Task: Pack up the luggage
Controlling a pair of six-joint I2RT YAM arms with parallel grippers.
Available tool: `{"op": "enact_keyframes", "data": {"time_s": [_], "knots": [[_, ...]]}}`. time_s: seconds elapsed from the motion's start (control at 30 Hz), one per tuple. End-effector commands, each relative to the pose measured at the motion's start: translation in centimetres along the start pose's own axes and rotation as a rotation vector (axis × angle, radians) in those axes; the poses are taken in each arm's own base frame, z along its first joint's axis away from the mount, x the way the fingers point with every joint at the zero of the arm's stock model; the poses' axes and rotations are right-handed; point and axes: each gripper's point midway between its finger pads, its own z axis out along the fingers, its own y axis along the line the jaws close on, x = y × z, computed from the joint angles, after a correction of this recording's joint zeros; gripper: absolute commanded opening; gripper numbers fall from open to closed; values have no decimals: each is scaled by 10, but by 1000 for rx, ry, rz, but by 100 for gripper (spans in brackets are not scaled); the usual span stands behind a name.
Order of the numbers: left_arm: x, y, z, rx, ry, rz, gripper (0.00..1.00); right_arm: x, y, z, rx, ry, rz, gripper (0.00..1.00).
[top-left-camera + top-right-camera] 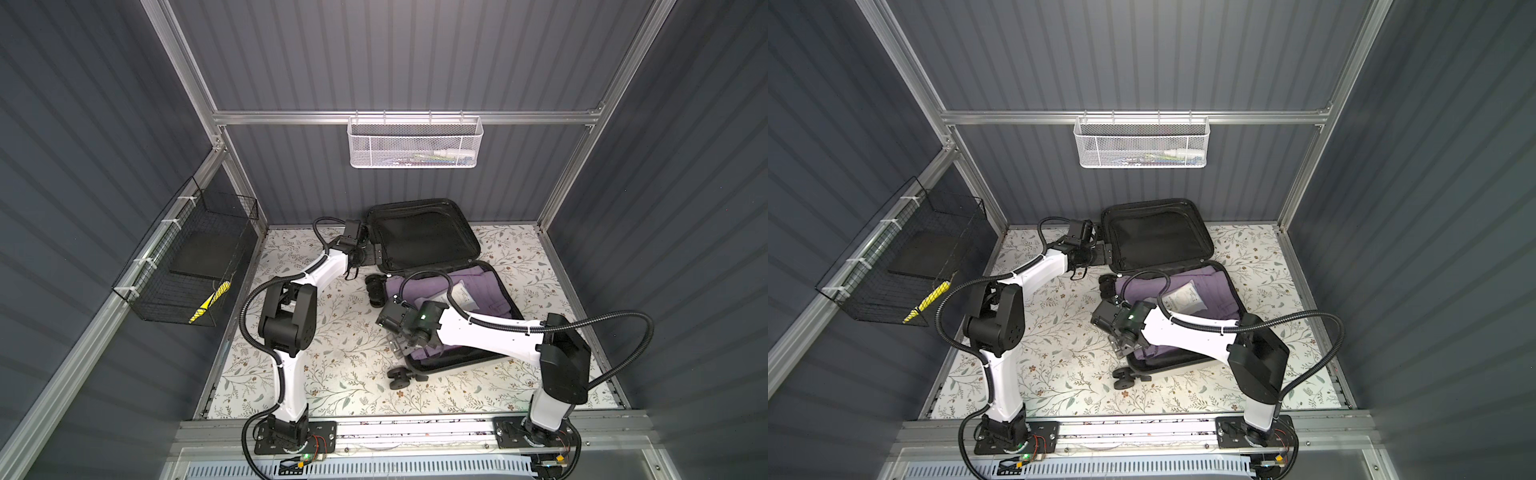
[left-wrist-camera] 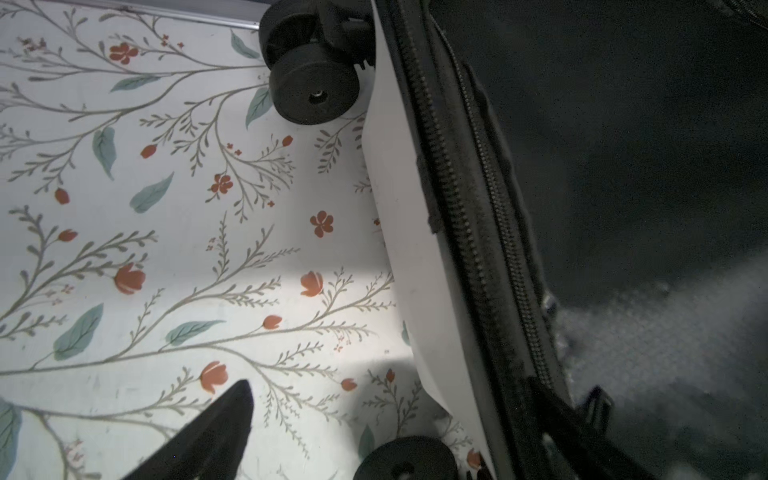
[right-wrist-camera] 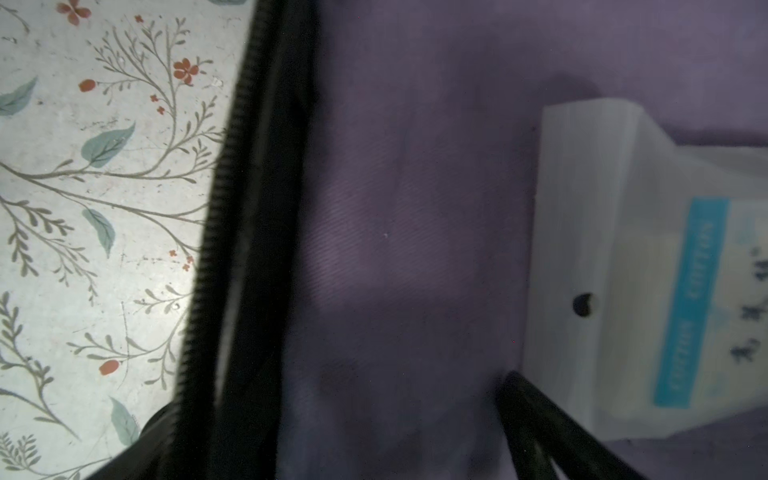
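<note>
At the back edge of the floral surface (image 1: 332,361), about midway along it, you have the luggage (image 1: 419,239) (image 1: 1156,239) lying open in two halves. The empty half, lined in black, sits against the back edge. The other half reaches from there toward the middle and right of the surface. You cannot tell from these views whether the empty half lies flat or leans on the wall.

The nearer half holds a purple garment (image 1: 492,291) (image 3: 395,187), with a white packet (image 1: 459,297) (image 3: 623,249) printed in blue lying on top of it. Black wheels (image 1: 376,291) stick out from the luggage's left side.

Your left gripper (image 1: 366,254) is at the left side of the empty half, jaws spread wide and gripping nothing. Its wrist view shows one black finger (image 2: 224,415) over the surface, just beside the white shell (image 2: 399,208).

Your right gripper (image 1: 395,345) hangs over the near left rim of the filled half, also wide and empty. One finger (image 3: 540,411) shows above the garment, close to the packet.

A white mesh basket (image 1: 415,143) hangs on the back rail, and a black wire basket (image 1: 187,266) hangs on the left wall.
</note>
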Motion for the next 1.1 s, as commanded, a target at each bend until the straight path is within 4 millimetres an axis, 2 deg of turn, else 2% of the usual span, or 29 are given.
{"op": "enact_keyframes", "data": {"time_s": [0.0,0.03,0.07,0.1,0.33,0.5,0.87,1.07], "knots": [[46,63,-8,-220,120,-16,100,22,-64,7,200,60,10,99],[46,64,-12,-228,111,-22,100,25,-69,8,204,63,17,99],[61,70,-12,-243,141,-23,100,28,-73,9,208,67,24,99],[66,73,-15,-253,144,-29,100,31,-78,10,213,72,33,99],[89,86,-32,-302,156,-70,100,51,-114,23,234,107,96,99],[106,91,-44,-306,166,-119,100,58,-138,29,245,120,142,99],[154,92,-67,-271,248,-205,100,62,-189,34,255,124,254,99],[185,80,-79,-177,276,-300,100,61,-206,39,248,128,301,99]]}}
